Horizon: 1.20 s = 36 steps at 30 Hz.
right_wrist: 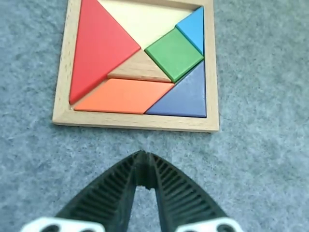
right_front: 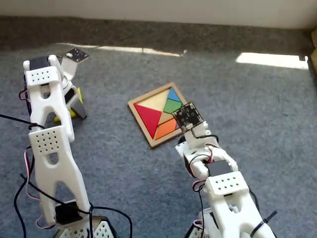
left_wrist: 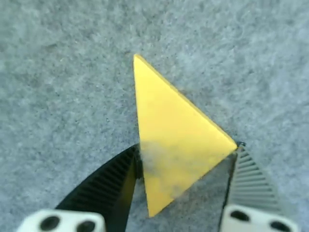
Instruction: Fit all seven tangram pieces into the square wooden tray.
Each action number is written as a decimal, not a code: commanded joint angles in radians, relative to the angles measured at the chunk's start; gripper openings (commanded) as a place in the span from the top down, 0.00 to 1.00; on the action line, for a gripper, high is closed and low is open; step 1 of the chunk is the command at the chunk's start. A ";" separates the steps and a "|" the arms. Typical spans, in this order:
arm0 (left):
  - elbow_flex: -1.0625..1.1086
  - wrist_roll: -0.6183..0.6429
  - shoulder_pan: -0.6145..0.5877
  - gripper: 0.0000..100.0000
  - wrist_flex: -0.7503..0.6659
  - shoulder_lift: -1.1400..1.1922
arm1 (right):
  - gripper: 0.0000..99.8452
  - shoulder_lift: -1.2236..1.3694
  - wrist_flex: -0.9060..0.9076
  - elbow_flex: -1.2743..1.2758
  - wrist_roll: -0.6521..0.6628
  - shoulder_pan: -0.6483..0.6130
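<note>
My left claw (left_wrist: pixel 188 150) is clamped on the yellow triangle (left_wrist: pixel 178 140), with grey carpet (left_wrist: pixel 58 87) beneath, well apart from the square wooden tray (right_front: pixel 139 125). The tray holds a red triangle (right_wrist: pixel 99 48), orange parallelogram (right_wrist: pixel 123 95), dark blue triangle (right_wrist: pixel 186 96), green square (right_wrist: pixel 174 53) and light blue triangle (right_wrist: pixel 193 29). My right claw (right_wrist: pixel 145 166) hangs closed and empty just beside its rim. A sunlight streak (right_front: pixel 270 59) crosses the carpet near the far wall.

The triangle (left_wrist: pixel 174 140) was yellow, the carpet (left_wrist: pixel 58 72) grey, the wooden tray (right_wrist: pixel 135 122)'s pieces (right_wrist: pixel 99 46) red, orange, green and blue.

Soft daylight; bright sun patches on far carpet (right_front: pixel 267 59); faint shadows; pale haze over yellow triangle (left_wrist: pixel 174 130).
</note>
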 commanded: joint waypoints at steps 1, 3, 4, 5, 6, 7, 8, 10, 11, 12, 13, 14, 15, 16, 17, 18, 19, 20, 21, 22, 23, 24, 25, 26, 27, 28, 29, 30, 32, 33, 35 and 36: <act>-0.044 0.003 0.013 0.79 0.009 0.024 | 0.99 -0.028 -0.022 -0.005 0.005 0.010; -0.044 0.003 0.027 0.80 0.009 0.056 | 0.99 -0.028 -0.022 -0.005 0.006 0.010; -0.044 0.003 0.033 0.80 0.009 0.065 | 0.99 -0.028 -0.022 -0.005 0.006 0.010; -0.044 0.003 0.036 0.80 0.009 0.074 | 0.99 -0.028 -0.021 -0.005 0.006 0.010; -0.045 0.005 0.036 0.80 0.012 0.077 | 0.99 -0.028 -0.021 -0.005 0.006 0.010; -0.045 0.008 0.036 0.80 0.015 0.074 | 0.99 -0.028 -0.021 -0.005 0.006 0.010; -0.045 0.008 0.036 0.80 0.017 0.065 | 0.99 -0.028 -0.021 -0.005 0.006 0.010; -0.045 0.008 0.036 0.80 0.017 0.036 | 0.99 -0.028 -0.021 -0.005 0.006 0.010; -0.045 0.008 0.036 0.80 0.017 0.019 | 0.99 -0.028 -0.021 -0.005 0.006 0.010; -0.044 0.009 0.036 0.80 0.017 0.004 | 0.99 -0.028 -0.021 -0.005 0.006 0.010; -0.044 0.011 0.036 0.80 0.017 -0.015 | 0.99 -0.028 -0.021 -0.005 0.006 0.010; -0.041 0.021 0.036 0.80 0.018 -0.033 | 0.99 -0.028 -0.021 -0.005 0.006 0.010; -0.039 0.052 0.036 0.79 0.018 -0.053 | 0.99 -0.028 -0.021 -0.005 0.006 0.010; -0.039 0.091 0.036 0.77 0.018 -0.071 | 0.99 -0.028 -0.021 -0.005 0.006 0.010; -0.039 0.127 0.036 0.73 0.018 -0.085 | 0.99 -0.028 -0.021 -0.005 0.006 0.010; -0.039 0.164 0.036 0.69 0.018 -0.097 | 0.99 -0.028 -0.021 -0.005 0.008 0.010; -0.039 0.203 0.036 0.66 0.018 -0.107 | 0.99 -0.028 -0.021 -0.005 0.008 0.010; -0.039 0.230 0.038 0.65 0.015 -0.110 | 0.99 -0.028 -0.021 -0.005 0.008 0.010; -0.039 0.244 0.048 0.65 0.009 -0.110 | 0.99 -0.028 -0.021 -0.005 0.008 0.010; -0.039 0.245 0.056 0.65 0.009 -0.110 | 0.99 -0.028 -0.021 -0.005 0.008 0.010; -0.038 0.249 0.064 0.65 0.009 -0.107 | 0.99 -0.028 -0.021 -0.005 0.008 0.010; -0.036 0.250 0.068 0.65 0.009 -0.099 | 0.99 -0.028 -0.021 -0.005 0.008 0.010; -0.042 0.269 0.070 0.65 0.009 -0.085 | 0.99 -0.028 -0.021 -0.005 0.008 0.010; -0.045 0.296 0.070 0.65 0.000 -0.070 | 0.99 -0.028 -0.021 -0.005 0.008 0.010; -0.045 0.322 0.070 0.65 -0.031 -0.054 | 0.99 -0.027 -0.021 -0.005 0.008 0.010; -0.045 0.339 0.068 0.65 -0.060 -0.039 | 0.99 -0.027 -0.021 -0.005 0.006 0.010; -0.045 0.350 0.067 0.65 -0.086 -0.024 | 0.99 -0.027 -0.021 -0.005 0.006 0.010; -0.044 0.354 0.067 0.65 -0.104 -0.008 | 0.99 -0.027 -0.021 -0.005 0.006 0.010; -0.044 0.354 0.065 0.65 -0.117 0.015 | 0.99 -0.025 -0.021 -0.005 0.006 0.010; -0.044 0.354 0.067 0.65 -0.117 0.024 | 0.99 -0.025 -0.021 -0.005 0.006 0.010; -0.044 0.354 0.068 0.65 -0.117 0.035 | 0.99 -0.025 -0.021 -0.005 0.005 0.010; -0.044 0.354 0.068 0.66 -0.118 0.035 | 0.99 -0.025 -0.021 -0.005 0.005 0.010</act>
